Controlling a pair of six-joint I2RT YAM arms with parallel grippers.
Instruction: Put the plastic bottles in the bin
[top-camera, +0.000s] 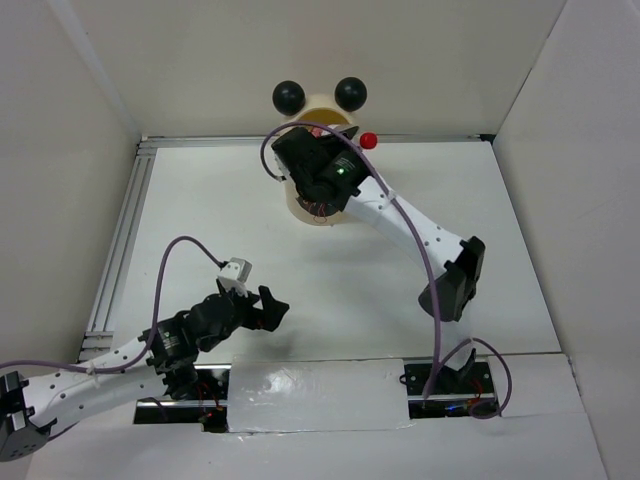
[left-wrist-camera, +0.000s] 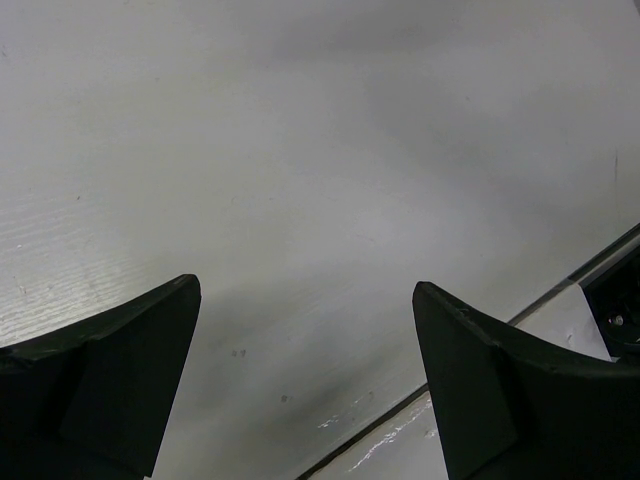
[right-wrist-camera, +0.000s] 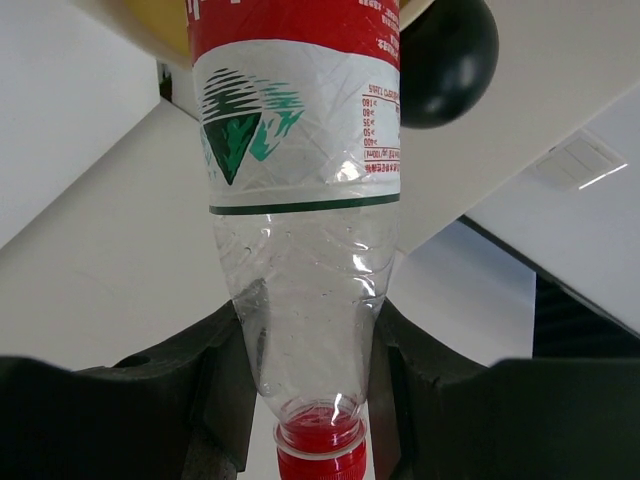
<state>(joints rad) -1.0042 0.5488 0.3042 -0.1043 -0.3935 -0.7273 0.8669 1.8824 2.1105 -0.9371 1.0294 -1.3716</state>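
Red-white labelled bottle (right-wrist-camera: 300, 200) pinched at neck by right gripper (right-wrist-camera: 315, 345), jaws part-closed, body at bin (top-camera: 322, 102) mouth. Get base inside rim before release. Left gripper (left-wrist-camera: 305, 300) wide, empty, well short of bin.

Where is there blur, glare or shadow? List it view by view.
Top view: sharp, evenly lit, faint arm shadows on the table. Left wrist: the open left gripper is dark and soft, with a dim shadow band across the table's far part. Right wrist: the bottle is sharp with small glints on its clear plastic, the right gripper around it nearly black.
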